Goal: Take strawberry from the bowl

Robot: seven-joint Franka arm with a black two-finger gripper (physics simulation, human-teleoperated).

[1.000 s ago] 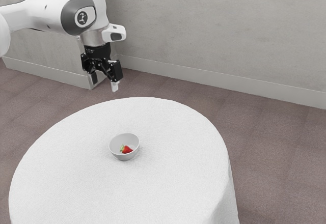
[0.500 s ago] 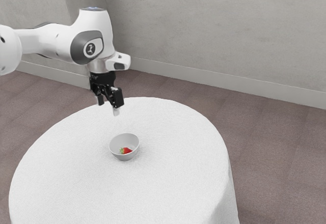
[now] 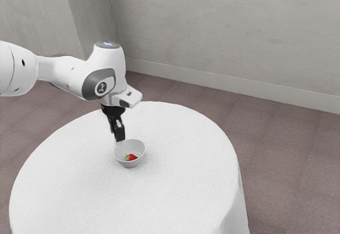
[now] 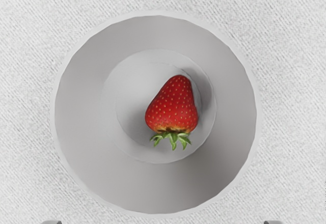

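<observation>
My gripper (image 3: 117, 136) is open above the bowl's rim, on the side toward the exterior view's upper left, with nothing between its fingers. The strawberry (image 3: 132, 157) rests in the white bowl (image 3: 130, 163). From the wrist view, the red strawberry (image 4: 173, 106) lies on its side on the floor of the bowl (image 4: 86, 112), off-centre, its green leaves at one end. The tips of my gripper (image 4: 163, 222) peek in at the lower corners, wide apart. Neither finger touches the strawberry.
The bowl stands on a round table with a white cloth (image 3: 180, 191). Behind the table are a brown floor (image 3: 287, 143) and a grey wall (image 3: 223, 26); the table's edge curves past the bowl on the exterior view's right.
My hand has come down and toward the exterior view's right, from high beyond the table's far edge to close over the bowl, turning somewhat. The bowl and strawberry have stayed put.
</observation>
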